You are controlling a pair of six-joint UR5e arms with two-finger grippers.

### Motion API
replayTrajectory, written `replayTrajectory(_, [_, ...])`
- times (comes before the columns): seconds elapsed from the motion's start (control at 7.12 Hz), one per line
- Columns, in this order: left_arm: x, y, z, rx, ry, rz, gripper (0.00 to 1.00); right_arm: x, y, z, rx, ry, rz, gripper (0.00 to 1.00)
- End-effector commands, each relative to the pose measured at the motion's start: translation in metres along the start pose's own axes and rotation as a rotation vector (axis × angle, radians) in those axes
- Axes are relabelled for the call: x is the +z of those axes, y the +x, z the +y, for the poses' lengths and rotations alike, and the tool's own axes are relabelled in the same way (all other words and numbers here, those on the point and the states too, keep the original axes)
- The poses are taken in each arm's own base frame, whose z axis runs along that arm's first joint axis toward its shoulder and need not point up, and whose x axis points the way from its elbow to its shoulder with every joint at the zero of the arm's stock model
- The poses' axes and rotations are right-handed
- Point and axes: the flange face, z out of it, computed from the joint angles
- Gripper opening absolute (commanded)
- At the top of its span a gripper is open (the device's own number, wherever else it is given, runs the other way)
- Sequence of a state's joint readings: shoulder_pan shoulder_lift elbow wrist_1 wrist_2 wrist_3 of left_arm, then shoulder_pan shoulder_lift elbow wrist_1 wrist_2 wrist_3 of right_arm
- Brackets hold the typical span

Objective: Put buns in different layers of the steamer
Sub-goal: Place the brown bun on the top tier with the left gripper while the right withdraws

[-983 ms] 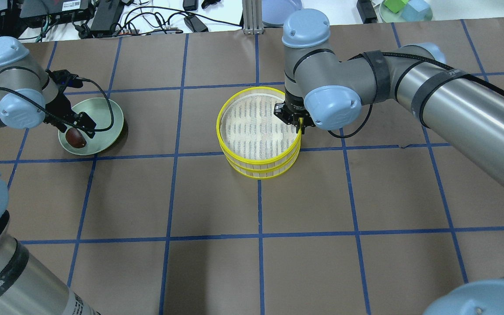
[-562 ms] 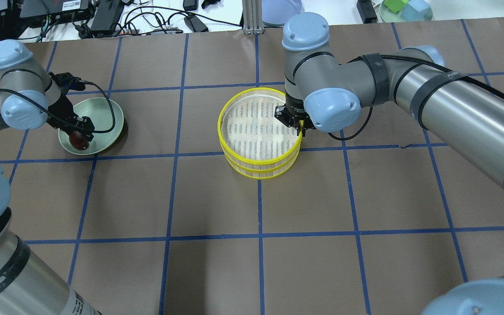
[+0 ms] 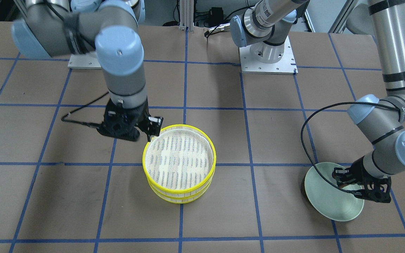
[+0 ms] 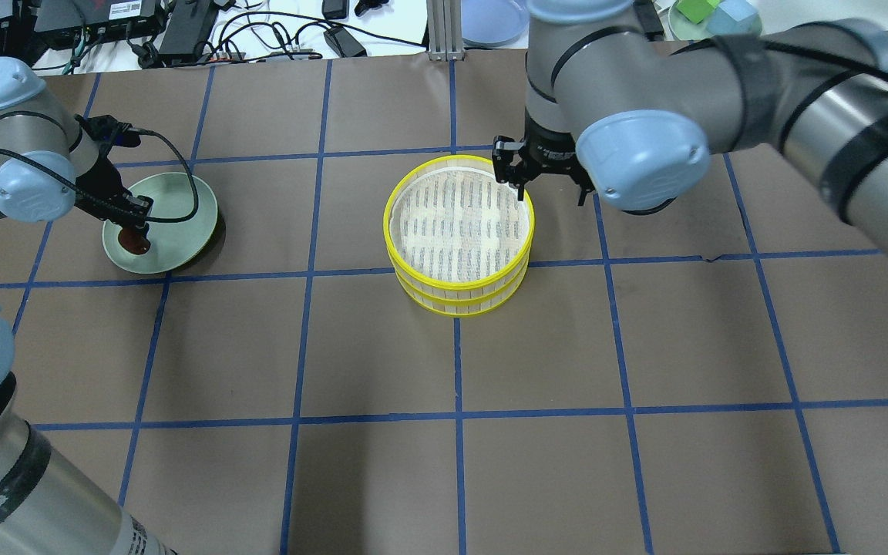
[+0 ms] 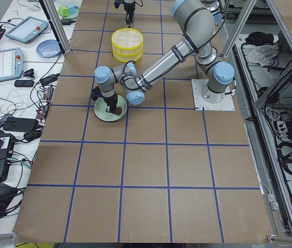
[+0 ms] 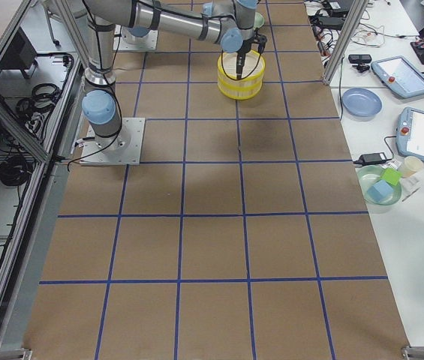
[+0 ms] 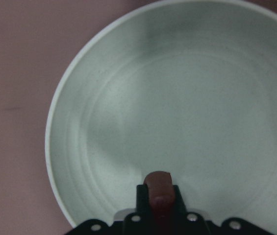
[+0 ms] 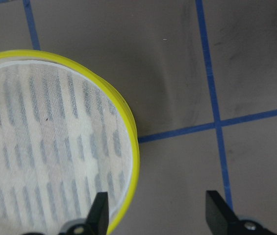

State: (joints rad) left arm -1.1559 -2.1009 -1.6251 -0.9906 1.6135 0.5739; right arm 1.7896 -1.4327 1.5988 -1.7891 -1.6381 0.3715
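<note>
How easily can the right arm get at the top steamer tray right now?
Probably yes, easily. The right gripper hangs open at the top steamer tray, one finger over the mesh and one outside the rim, and nothing lies between them.

Your tally on the counter [image 4: 382, 354]
You have two steamer tiers [image 4: 455, 299], one reddish-brown bun [image 4: 136, 243], one pale green plate [image 4: 178, 212], plus one left end effector [image 4: 136, 231] and one right end effector [image 8: 157, 203].
</note>
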Motion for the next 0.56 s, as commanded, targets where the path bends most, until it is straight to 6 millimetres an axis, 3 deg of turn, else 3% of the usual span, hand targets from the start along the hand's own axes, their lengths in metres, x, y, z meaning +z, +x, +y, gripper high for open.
replayTrajectory(0.0, [-0.032, 0.030, -0.012, -0.138, 0.084, 0.072, 0.00, -0.076, 0.037, 0.040, -0.132, 0.003, 0.012, 1.00])
replayTrajectory(0.14, [-0.052, 0.064, -0.021, -0.228, 0.121, 0.102, 0.00, -0.084, 0.061, 0.032, -0.152, 0.015, 0.008, 1.00])
replayTrajectory(0.28, [-0.074, 0.115, -0.029, -0.280, 0.143, 0.107, 0.00, -0.089, 0.084, 0.026, -0.111, 0.018, -0.002, 1.00])
replayTrajectory(0.42, [-0.098, 0.169, -0.033, -0.330, 0.173, 0.140, 0.00, -0.092, 0.088, 0.024, -0.100, 0.029, -0.005, 1.00])
